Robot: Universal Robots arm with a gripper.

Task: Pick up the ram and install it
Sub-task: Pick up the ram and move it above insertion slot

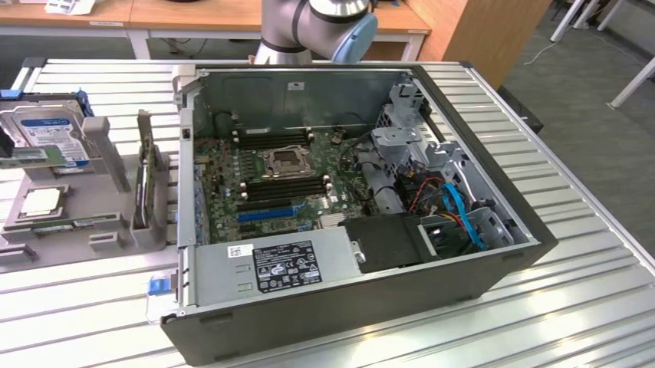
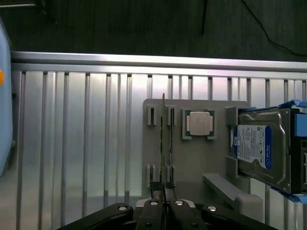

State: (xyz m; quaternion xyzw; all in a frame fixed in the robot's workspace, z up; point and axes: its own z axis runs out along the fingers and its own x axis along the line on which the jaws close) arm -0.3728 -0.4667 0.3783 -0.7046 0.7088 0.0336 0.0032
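An open desktop computer case (image 1: 338, 326) lies on its side on a ribbed aluminium surface (image 1: 573, 307). It shows a green motherboard (image 1: 230, 192) with a processor socket (image 1: 284, 161), black memory slots (image 1: 287, 188) and a long blue expansion slot (image 1: 268, 211). The power supply (image 1: 220, 268) near the case's front edge carries a black label and a small white one, but the print is too small to read. A grey fixture tray (image 1: 97, 207) sits beside the case, on the exterior view's left. It holds a hard drive (image 1: 46, 134) with a blue-and-white label that cannot be read, a square silver processor chip (image 1: 41, 201) and a ram stick. That stick stands on its long edge in slotted blocks just beside the chip. In the wrist view the gripper (image 2: 163, 203) has its fingers (image 2: 154, 211) drawn in narrow, nearly meeting, and closed on another ram stick, holding it lifted above the tray.
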